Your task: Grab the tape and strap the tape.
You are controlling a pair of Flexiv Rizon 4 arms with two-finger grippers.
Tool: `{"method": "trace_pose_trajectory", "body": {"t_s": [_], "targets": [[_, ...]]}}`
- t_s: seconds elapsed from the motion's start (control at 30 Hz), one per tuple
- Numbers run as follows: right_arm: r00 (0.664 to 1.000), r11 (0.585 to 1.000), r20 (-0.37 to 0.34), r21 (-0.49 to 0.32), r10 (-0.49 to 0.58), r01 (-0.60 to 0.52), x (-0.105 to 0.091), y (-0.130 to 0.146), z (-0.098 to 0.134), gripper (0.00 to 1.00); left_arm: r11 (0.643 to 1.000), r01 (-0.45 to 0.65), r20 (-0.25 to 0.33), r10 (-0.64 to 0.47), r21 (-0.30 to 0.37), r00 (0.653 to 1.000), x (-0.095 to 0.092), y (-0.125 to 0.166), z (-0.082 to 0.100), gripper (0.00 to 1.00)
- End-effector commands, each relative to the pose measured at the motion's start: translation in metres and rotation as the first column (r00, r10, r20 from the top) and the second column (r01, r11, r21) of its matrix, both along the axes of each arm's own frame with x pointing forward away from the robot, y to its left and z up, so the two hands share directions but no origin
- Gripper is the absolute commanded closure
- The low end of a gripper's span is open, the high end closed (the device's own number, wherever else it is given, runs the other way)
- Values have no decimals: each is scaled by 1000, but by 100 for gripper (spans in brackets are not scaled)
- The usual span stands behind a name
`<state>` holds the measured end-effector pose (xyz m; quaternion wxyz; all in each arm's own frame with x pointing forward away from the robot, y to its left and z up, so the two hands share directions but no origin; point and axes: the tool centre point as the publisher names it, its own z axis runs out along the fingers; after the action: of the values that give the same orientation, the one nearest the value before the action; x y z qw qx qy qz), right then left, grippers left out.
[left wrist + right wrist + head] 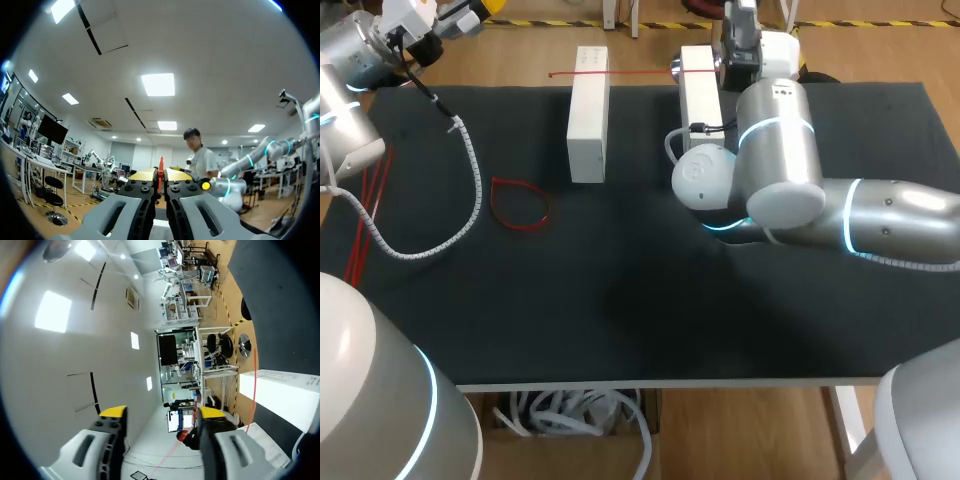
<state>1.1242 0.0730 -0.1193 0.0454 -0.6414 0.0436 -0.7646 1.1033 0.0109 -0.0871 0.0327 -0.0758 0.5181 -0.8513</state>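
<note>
Red tape (pixel 640 71) lay as a thin straight line along the far edge of the table (pixel 650 300), bridging the tops of the left white block (pixel 588 115) and the right white block (pixel 700 85). I judged it light, thin and limp, probably slick, so it would sag or slip under a loose hold. The unsupported span between the two blocks looked the best place to pinch it, flat faces against the pads. My right gripper (pixel 162 413) was at that far edge by the right white block, fingers standing well apart and holding nothing. In its wrist view the red tape (pixel 255 375) ran over the block and on ahead of the fingers, but I could not tell whether it passed between them or beyond. My left arm (pixel 350 60) stood at the far left corner. My left gripper (pixel 161 174) had its yellow tips drawn together on a red strip (pixel 161 165) standing up between them, and I could not establish whether that strip was part of the same tape. A red loop (pixel 520 205) lay on the table toward the left edge, with more red strips (pixel 365 225) at that edge. In the head view the right arm hid most of its gripper and the tape's right end, and the left gripper was cut off.
</note>
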Motion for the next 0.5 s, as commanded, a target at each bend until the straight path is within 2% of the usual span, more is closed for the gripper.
{"method": "trace_pose_trajectory", "body": {"t_s": [0.03, 0.23, 0.4, 0.5], "targets": [[1000, 1000, 3, 16, 1, -1, 3, 4, 2, 0, 1000, 3, 2, -3, -1, 1000, 1, 0, -1, 100], [1000, 999, 0, 33, 5, -5, 6, 10, 2, 0, 1000, 3, 2, -3, -1, 1000, 1, 0, -1, 100], [999, 994, -28, 106, 40, -37, -5, 16, 2, 0, 1000, 3, 2, -3, -1, 1000, 1, 0, -1, 100], [998, 992, -34, 119, 52, -48, -10, 22, 0, 0, 1000, 3, 2, -3, -1, 1000, 1, 0, -1, 100]]}}
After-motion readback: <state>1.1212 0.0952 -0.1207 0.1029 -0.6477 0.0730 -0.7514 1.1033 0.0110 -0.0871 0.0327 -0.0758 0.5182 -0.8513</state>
